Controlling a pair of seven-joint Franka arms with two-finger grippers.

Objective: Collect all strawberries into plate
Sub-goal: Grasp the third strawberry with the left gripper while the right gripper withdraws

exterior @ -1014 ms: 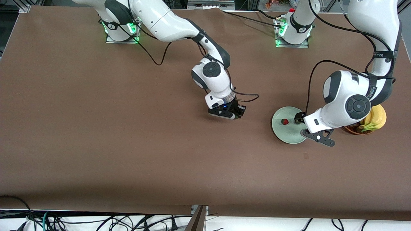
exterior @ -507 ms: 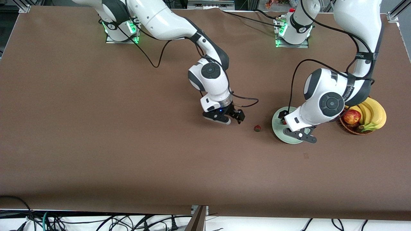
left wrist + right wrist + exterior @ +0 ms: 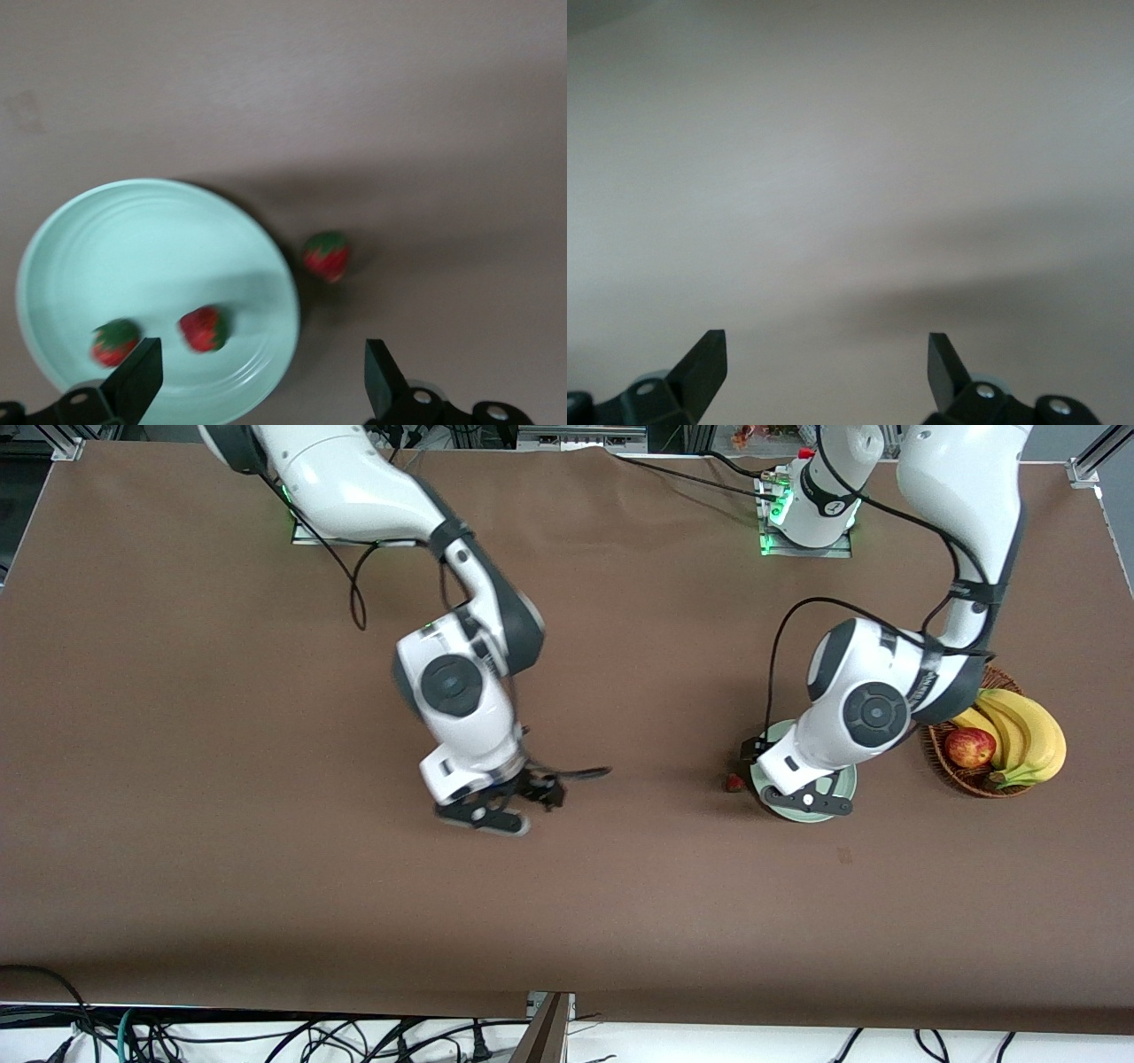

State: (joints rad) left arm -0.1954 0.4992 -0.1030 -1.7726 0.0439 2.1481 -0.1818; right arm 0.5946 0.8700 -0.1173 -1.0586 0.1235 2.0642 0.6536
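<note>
brown table [image 3: 221,868], wicker basket [image 3: 937,755], red apple [image 3: 969,747], bananas [image 3: 1028,731]

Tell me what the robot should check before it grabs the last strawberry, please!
1. Two strawberries on the plate: ok.
2. All three on the plate: not ok; the third strawberry lies on the table just beside the rim, toward the right arm's end.
3. Left gripper open and empty: ok.
4. Left gripper over the third strawberry: not ok; it hangs over the plate's edge.
5. Right gripper out of the way: ok; open, empty, over bare table.
6. Fruit basket clear of the path: ok.
</note>
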